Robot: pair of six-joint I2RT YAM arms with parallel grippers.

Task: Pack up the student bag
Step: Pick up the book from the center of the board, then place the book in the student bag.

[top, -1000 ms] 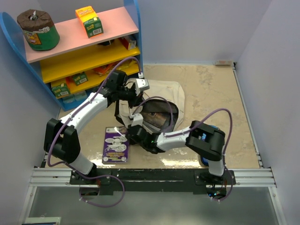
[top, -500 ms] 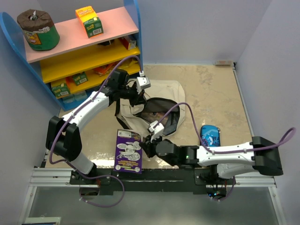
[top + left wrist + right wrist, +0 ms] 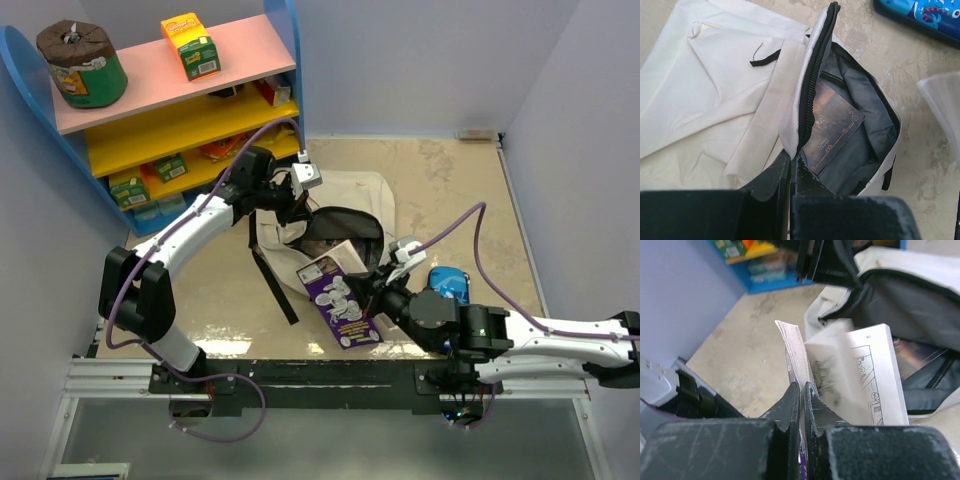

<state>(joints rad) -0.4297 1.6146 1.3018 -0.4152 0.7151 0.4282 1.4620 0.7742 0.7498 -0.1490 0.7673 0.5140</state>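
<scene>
The student bag [image 3: 350, 187]: cream fabric, black zipper trim and straps, grey lining. Inside it, a dark brown book [image 3: 832, 127] with a thin gold ornamental border. At the bag's near edge, a purple book [image 3: 340, 300] with white cartoon figures on the cover; inner pages white with black line drawings. Right of the bag, a glossy blue pencil case [image 3: 920, 12] with a cartoon print. Left of the bag, a shelf [image 3: 150, 70]: blue frame, pink top board, yellow lower boards. Under the bag, a beige marbled table [image 3: 450, 190].

I look down from high behind the arms; close cameras behind left claw [image 3: 791, 159] and right claw [image 3: 802, 389] both face the student bag [image 3: 715, 90] ahead.
</scene>
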